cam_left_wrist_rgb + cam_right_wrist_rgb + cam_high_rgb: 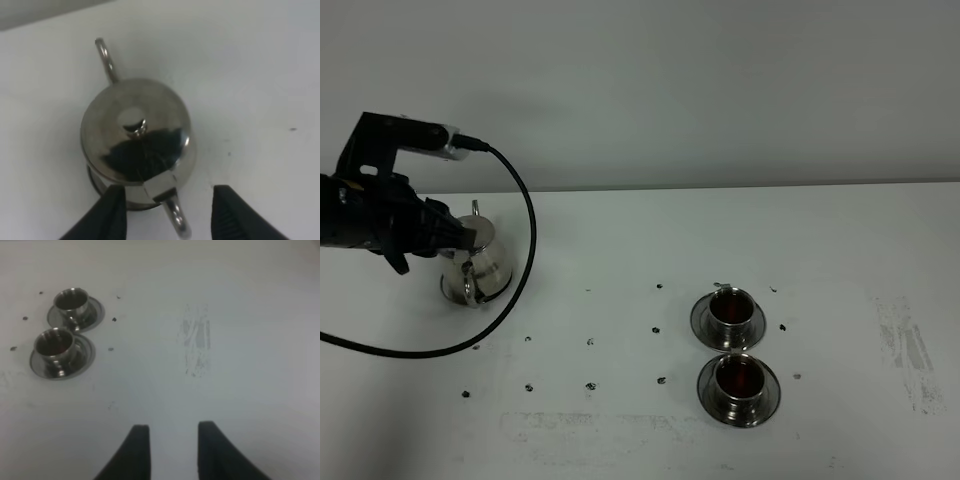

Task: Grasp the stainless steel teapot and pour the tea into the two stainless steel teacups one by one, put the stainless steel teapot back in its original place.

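Your stainless steel teapot (477, 262) stands upright at the left side of the white table (620, 250), well apart from the two teacups on the right. In the high view its steel loop handle (468, 283) faces toward the camera and its thin spout (476, 207) points away, toward the back wall, so the spout-to-handle line runs roughly front to back on the table. A bright steel rim shows under the pot's base, so it seems to sit on its round disc (448, 290), though the pot hides most of it.

Your left gripper (170, 210) has its black fingers (112, 212) spread on either side of the handle (176, 217). In the left wrist view there is a clear gap on both sides of the loop, so the fingers are parted and not clamping the pot.

The far teacup (730, 310) and the near teacup (738, 380) each sit on a saucer, one behind the other, both showing dark reddish liquid inside. Small dark specks dot the table around them.

Your right gripper (170, 452) hangs over bare table, near a scuffed patch (196, 340). A gap shows between its fingertips, it is only partly shut and holds nothing.
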{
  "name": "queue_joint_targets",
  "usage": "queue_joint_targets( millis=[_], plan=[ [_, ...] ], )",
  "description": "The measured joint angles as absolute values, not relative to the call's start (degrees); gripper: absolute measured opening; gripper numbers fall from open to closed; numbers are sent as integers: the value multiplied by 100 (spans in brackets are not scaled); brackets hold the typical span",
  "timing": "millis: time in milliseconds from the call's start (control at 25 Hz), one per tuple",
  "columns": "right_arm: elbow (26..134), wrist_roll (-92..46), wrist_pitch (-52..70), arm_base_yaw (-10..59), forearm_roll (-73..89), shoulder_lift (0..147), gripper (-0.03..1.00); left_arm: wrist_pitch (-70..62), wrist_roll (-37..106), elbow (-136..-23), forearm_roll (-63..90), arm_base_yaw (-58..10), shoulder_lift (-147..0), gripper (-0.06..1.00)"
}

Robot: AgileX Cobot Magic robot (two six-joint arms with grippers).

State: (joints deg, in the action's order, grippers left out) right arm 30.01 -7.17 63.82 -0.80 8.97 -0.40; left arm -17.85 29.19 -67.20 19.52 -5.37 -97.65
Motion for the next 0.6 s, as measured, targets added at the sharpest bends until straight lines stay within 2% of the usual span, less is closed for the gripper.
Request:
queue_joint_targets(
  millis=[320, 600],
  plan=[
    [3001, -717, 6382, -80, 897, -40, 22, -3132, 2919, -6720, 1951, -537, -8304, 41],
    [3001, -717, 6382, -80, 897, -40, 22, -3509, 2919, -6720, 1951, -543, -7160, 41]
  ],
)
